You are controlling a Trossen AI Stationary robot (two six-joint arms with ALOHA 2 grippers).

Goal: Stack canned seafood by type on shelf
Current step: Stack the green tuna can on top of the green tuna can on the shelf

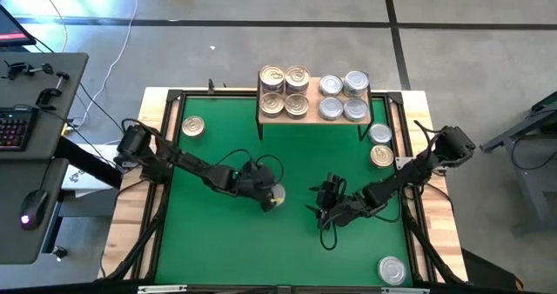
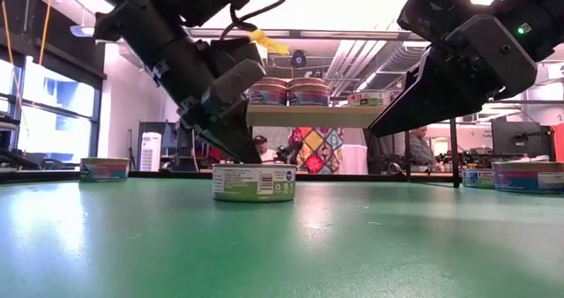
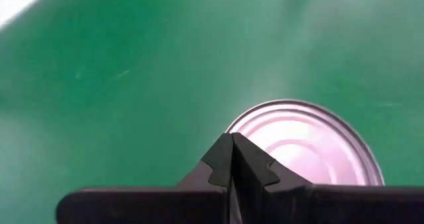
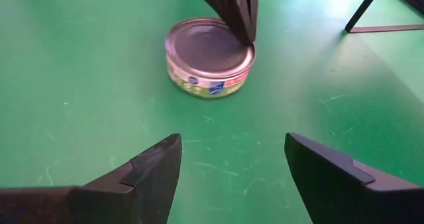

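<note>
While my left tool (image 4: 240, 15) rests pinched closed on a silver-lidded can (image 4: 209, 57) mid-mat, I see my right tool (image 4: 232, 171) nearby, gaping and empty

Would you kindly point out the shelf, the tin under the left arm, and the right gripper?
shelf (image 1: 313, 121): high view, bare front edge.
centre tin (image 4: 209, 48): right wrist view, lid.
right gripper (image 4: 232, 164): right wrist view, between its fingers.
</note>
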